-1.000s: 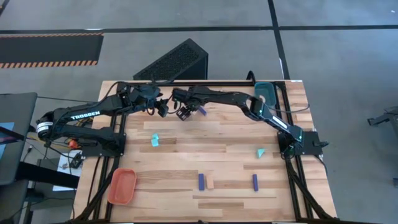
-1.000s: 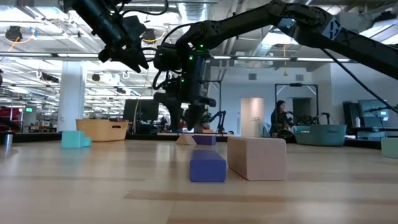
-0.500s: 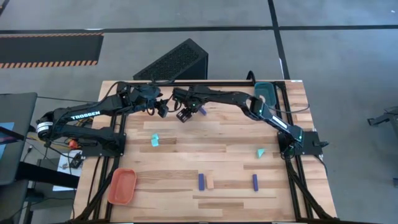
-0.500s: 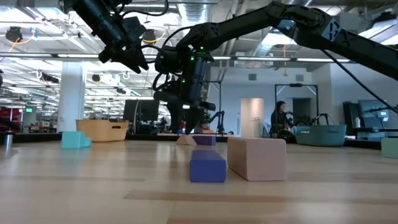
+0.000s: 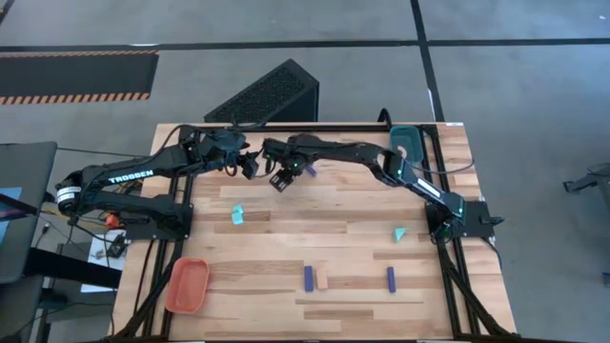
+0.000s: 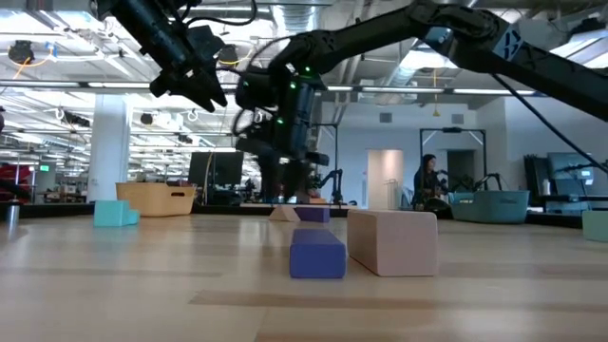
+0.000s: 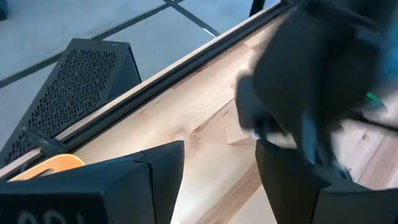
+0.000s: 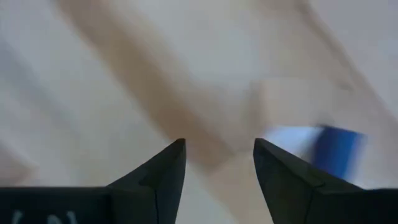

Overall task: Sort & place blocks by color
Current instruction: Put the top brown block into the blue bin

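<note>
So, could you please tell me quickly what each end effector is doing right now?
Left end effector: open, holding nothing.
Right end effector: open, nothing between its fingers, above the table.

Grey concrete floor [image 5: 534, 86] surrounds the wooden table [image 5: 286, 238], with a black-and-orange hazard strip [image 5: 76, 76] at ten o'clock. A dark perforated box [image 5: 272, 93] lies at twelve. Beyond, ceiling lights [image 6: 57, 52] glow over an open workshop.

The two tools, left [image 5: 250, 169] and right [image 5: 279, 179], crowd each other.
</note>
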You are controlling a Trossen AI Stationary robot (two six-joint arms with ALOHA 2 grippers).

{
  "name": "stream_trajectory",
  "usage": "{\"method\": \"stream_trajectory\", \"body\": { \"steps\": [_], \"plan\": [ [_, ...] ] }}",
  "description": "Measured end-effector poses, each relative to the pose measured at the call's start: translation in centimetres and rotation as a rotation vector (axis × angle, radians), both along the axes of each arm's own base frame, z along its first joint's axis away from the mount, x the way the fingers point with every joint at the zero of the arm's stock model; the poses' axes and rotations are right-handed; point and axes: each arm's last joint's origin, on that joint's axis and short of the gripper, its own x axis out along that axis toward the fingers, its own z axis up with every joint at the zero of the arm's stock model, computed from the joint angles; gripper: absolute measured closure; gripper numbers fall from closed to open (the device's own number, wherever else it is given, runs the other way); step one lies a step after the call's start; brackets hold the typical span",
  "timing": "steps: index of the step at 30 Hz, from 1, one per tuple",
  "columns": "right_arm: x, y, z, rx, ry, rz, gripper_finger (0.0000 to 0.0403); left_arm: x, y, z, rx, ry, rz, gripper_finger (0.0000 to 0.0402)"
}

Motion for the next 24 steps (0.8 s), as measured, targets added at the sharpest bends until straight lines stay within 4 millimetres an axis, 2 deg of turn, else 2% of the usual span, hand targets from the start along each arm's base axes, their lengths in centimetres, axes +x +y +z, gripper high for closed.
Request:
{"method": "stream_trajectory", "body": {
  "steps": [5,9,14,18,21,24],
  "plan": [
    [-1.2,-1.7,-0.1,-0.024,0.089,0.126,0.0242,0.0,-0.1,-0.1,-0.005,0.01,-0.02,0.0211],
    [-1.4,-2.3,1.2,-0.055,0.066,0.205,0.0264,0.0,-0.1,-0.1,-0.008,0.017,-0.024,0.0211],
    [-1.2,-3.3,1.2,-0.017,-0.012,0.115,0.0269,0.1,0.0,-0.3,-0.015,0.021,-0.006,0.0211],
    [-0.8,-2.7,1.2,0.015,-0.059,0.005,0.0281,0.0,0.0,-0.4,-0.033,0.012,0.019,0.0211],
    [-0.5,-2.4,1.3,0.022,-0.085,-0.041,0.031,0.0,0.0,-0.4,-0.033,0.009,0.021,0.0211],
    [-0.4,-2.5,1.2,0.013,-0.088,-0.049,0.0359,0.0,0.1,-0.3,-0.014,0.023,0.009,0.0211]
  ]
}}
